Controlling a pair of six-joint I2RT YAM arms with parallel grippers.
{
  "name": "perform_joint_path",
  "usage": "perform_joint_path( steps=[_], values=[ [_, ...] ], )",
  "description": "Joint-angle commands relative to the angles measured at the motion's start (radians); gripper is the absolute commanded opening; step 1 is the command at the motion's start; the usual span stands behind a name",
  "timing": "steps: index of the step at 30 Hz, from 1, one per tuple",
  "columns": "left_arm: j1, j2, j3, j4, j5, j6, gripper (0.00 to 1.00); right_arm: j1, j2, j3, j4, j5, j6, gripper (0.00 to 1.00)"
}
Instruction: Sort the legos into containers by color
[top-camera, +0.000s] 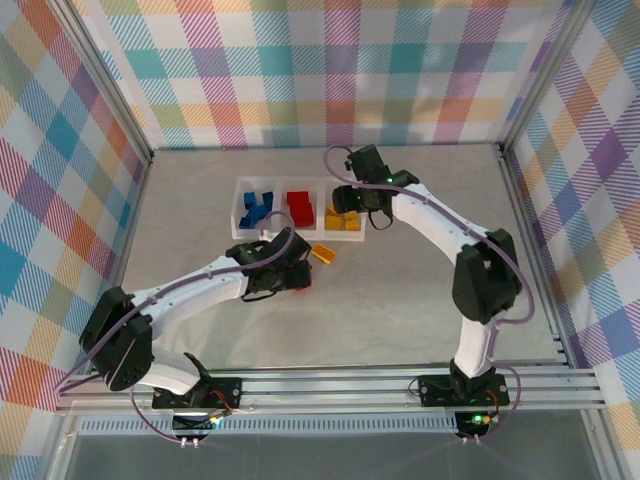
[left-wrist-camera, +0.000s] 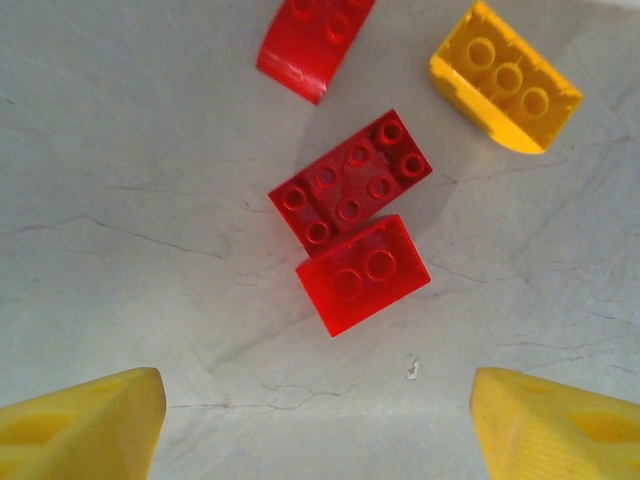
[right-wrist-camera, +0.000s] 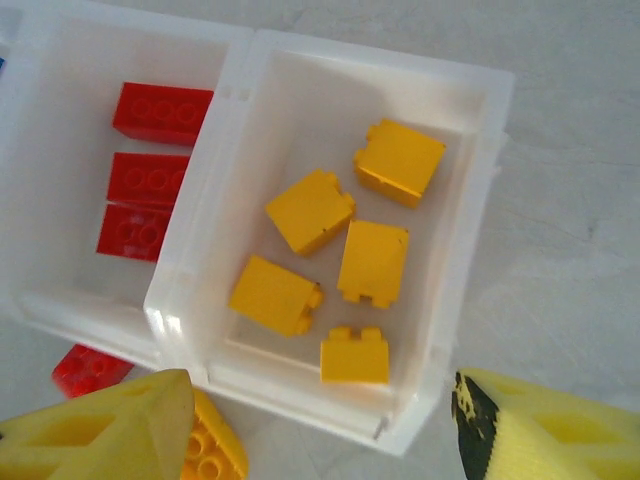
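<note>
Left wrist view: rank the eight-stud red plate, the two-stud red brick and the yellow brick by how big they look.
1. eight-stud red plate and yellow brick: they look about alike, too close to rank.
2. two-stud red brick: somewhat smaller in outline, shorter along its long side.

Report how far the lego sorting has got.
Mostly done. The tray holds blue bricks, red bricks and five yellow bricks, one colour per compartment. Nothing is in hand: the left gripper hangs open over loose pieces, and the right gripper is open above the yellow compartment. Left on the table: three loose red bricks and one yellow brick.
</note>
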Motion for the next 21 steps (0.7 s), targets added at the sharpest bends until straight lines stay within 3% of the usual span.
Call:
perform_joint_path(
  steps=[1, 10, 21],
  values=[
    [-0.018, 0.053, -0.032, 0.098, 0.063, -0.064, 0.81, 0.0, -0.093, -0.094, 0.038, -0.005, 0.022, 0.69],
    [-0.024, 0.223, 0.01, 0.164, 0.101, -0.054, 0.81, 0.0, -0.244, -0.306, 0.062, 0.001, 0.052, 0.7],
    [-0.014, 0.313, 0.085, 0.116, 0.027, -0.017, 0.76, 0.0, -0.314, -0.43, 0.075, 0.014, 0.084, 0.7]
  ],
)
